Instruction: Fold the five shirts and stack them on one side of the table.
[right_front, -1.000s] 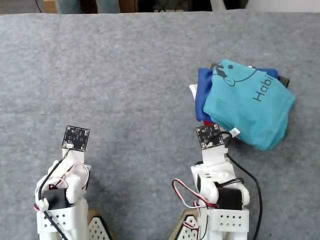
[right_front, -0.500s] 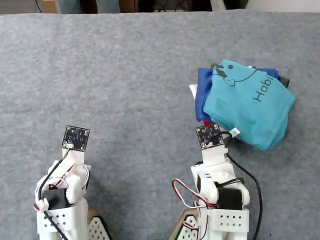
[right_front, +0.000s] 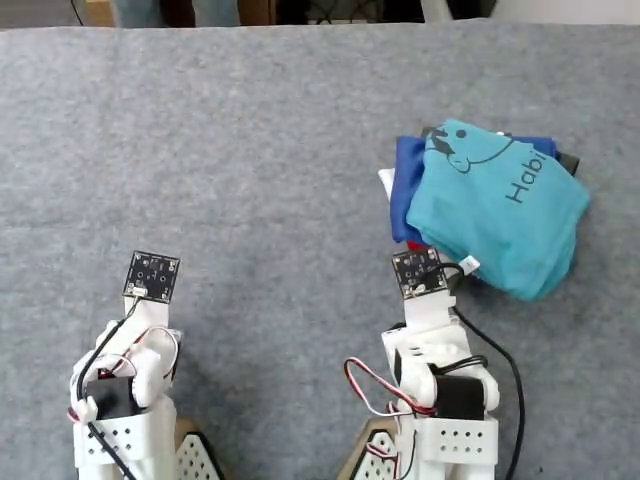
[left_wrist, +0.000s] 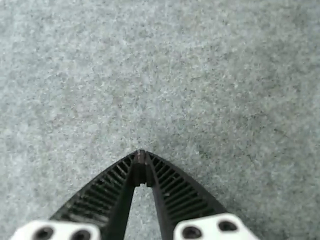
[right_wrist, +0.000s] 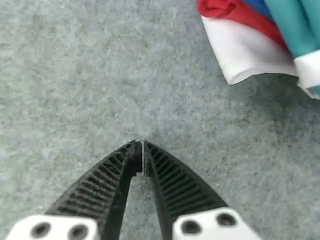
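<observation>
Left gripper (left_wrist: 140, 155): fingers pinched together on nothing, over bare felt.
Right gripper (right_wrist: 139, 145): fingers closed and empty, just beside the stack.
Shirt stack (right_front: 490, 205): on the table's right side, teal on top, edges uneven.
Risk: if you swing the right arm, it may snag the white corner (right_wrist: 245, 60) and skew the pile.
Surface: grey felt (right_front: 250, 140), which likely grips fabric.
Room: a thin strip shows past the far edge, too little to tell.

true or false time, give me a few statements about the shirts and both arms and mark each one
The teal shirt tops the stack. True.
The stack lies on the left arm's side. False: it lies beside the right arm.
The left jaws are shut over bare table. True.
The right jaws grip the white shirt. False: they are shut, empty and apart from it.
A blue shirt shows under the teal one. True.
</observation>
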